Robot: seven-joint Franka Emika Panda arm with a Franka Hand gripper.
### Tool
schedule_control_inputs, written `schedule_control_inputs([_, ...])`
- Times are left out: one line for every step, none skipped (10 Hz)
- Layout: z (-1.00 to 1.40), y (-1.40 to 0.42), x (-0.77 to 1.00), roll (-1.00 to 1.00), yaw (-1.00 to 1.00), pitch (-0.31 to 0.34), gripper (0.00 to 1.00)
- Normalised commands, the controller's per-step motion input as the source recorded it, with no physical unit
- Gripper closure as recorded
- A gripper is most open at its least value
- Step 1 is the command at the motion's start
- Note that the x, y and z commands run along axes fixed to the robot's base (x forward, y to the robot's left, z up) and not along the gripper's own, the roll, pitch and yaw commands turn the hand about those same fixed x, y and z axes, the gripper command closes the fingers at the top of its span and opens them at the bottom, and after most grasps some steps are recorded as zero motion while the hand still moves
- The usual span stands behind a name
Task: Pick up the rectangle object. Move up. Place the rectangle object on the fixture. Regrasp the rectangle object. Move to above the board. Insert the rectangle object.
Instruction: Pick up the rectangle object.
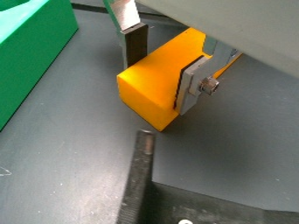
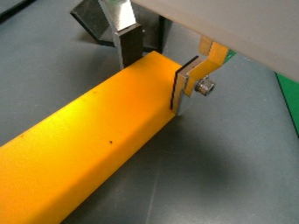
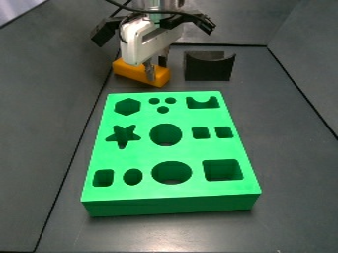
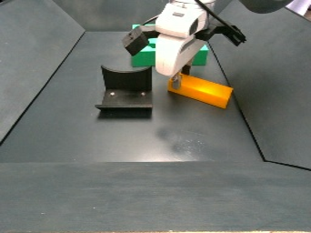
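The rectangle object (image 1: 158,87) is an orange-yellow block lying on the dark floor, seen along its length in a wrist view (image 2: 82,149). My gripper (image 1: 163,66) straddles one end of it, with a dark pad on each side face, and is shut on it (image 2: 156,66). In both side views the gripper (image 3: 145,67) (image 4: 174,80) stands low over the block (image 3: 132,69) (image 4: 201,90). The black fixture (image 3: 208,65) (image 4: 124,94) stands apart beside it. The green board (image 3: 145,153) lies flat with its holes empty.
The board's edge (image 1: 30,52) runs close beside the block. The black fixture's upright wall stands near the block's end. Dark walls enclose the work area (image 4: 49,82).
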Motion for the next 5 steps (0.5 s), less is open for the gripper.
schedule_control_inputs([0.0,0.0,0.0,0.0,0.0,0.0,1.0])
schedule_control_inputs([0.0,0.0,0.0,0.0,0.0,0.0,1.0])
schedule_control_inputs([0.0,0.0,0.0,0.0,0.0,0.0,1.0])
schedule_control_inputs([0.0,0.0,0.0,0.0,0.0,0.0,1.0])
schedule_control_inputs([0.0,0.0,0.0,0.0,0.0,0.0,1.0])
